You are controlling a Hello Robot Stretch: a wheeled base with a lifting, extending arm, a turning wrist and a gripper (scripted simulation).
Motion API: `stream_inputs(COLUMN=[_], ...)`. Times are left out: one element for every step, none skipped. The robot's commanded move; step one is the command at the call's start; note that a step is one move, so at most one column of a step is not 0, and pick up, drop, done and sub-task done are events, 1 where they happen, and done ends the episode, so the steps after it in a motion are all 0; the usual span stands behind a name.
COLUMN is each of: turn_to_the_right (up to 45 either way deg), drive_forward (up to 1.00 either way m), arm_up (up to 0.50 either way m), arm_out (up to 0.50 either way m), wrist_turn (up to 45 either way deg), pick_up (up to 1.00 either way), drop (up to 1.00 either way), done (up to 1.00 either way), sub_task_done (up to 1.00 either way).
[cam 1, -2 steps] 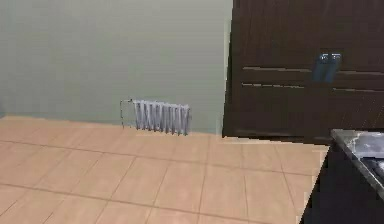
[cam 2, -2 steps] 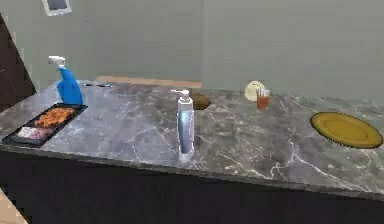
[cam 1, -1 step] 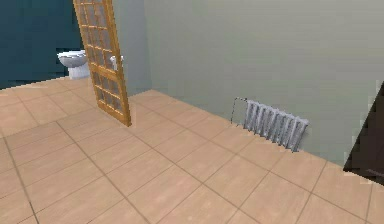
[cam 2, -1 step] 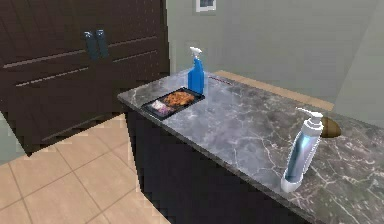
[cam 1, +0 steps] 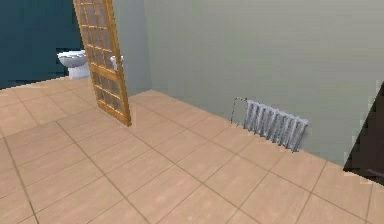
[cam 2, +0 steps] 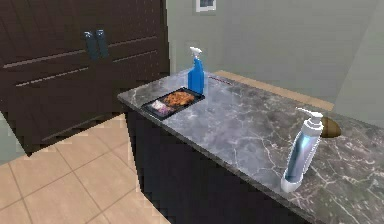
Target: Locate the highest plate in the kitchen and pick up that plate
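Your bench (cam 2: 240,125): dark mottled stone top. At its left end you see a blue spray bottle (cam 2: 196,72) upright, with a dark tray (cam 2: 172,102) of brownish food just beside. Near the right end, a pale pump bottle (cam 2: 303,150) stands with a small brown lump (cam 2: 329,129) behind it.

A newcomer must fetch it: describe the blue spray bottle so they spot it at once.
Find the dark counter with the grey stone top. Near its corner by the tall dark doors, next to a dark tray of food, stands the spray bottle. It alone is bright blue with a trigger head; the other bottle is pale with a pump top.
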Motion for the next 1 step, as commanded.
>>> stream_inputs(turn_to_the_right=[0.0], drive_forward=[0.0], arm_up=[0.38], arm_out=[0.0], wrist_turn=[0.0], pick_up=[0.0], drop=[0.0], done=[0.0], sub_task_done=[0.0])
